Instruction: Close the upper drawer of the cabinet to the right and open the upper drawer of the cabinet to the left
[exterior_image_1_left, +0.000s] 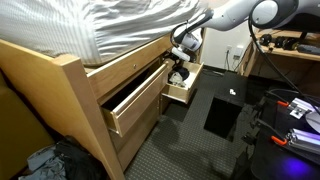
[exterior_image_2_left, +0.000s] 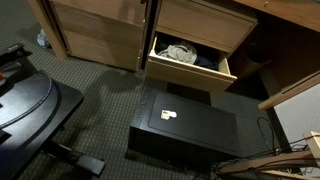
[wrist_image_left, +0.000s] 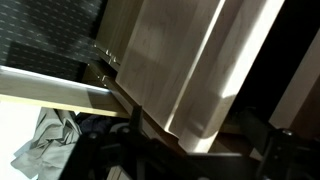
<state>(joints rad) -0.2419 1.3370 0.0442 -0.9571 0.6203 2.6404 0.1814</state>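
Wooden drawer cabinets stand under a bed. In an exterior view a far lower drawer (exterior_image_1_left: 183, 88) stands open. A nearer upper drawer (exterior_image_1_left: 135, 100) is also pulled out, and my gripper is at the far end of its front. In an exterior view an open drawer (exterior_image_2_left: 192, 72) holds clothes (exterior_image_2_left: 180, 53), and the cabinet beside it (exterior_image_2_left: 95, 30) has its upper drawer pulled out; my gripper is out of sight there. In the wrist view my gripper (wrist_image_left: 200, 140) is open, with its dark fingers either side of a light wooden drawer-front edge (wrist_image_left: 185, 70). A grey cloth (wrist_image_left: 40, 140) lies below.
A black flat case (exterior_image_1_left: 224, 108) (exterior_image_2_left: 185, 125) lies on the dark carpet in front of the drawers. A striped mattress (exterior_image_1_left: 90, 25) overhangs the bed frame (exterior_image_1_left: 70, 100). Desk gear and cables (exterior_image_1_left: 290, 110) stand nearby, and a black table base (exterior_image_2_left: 30, 105) sits on the carpet.
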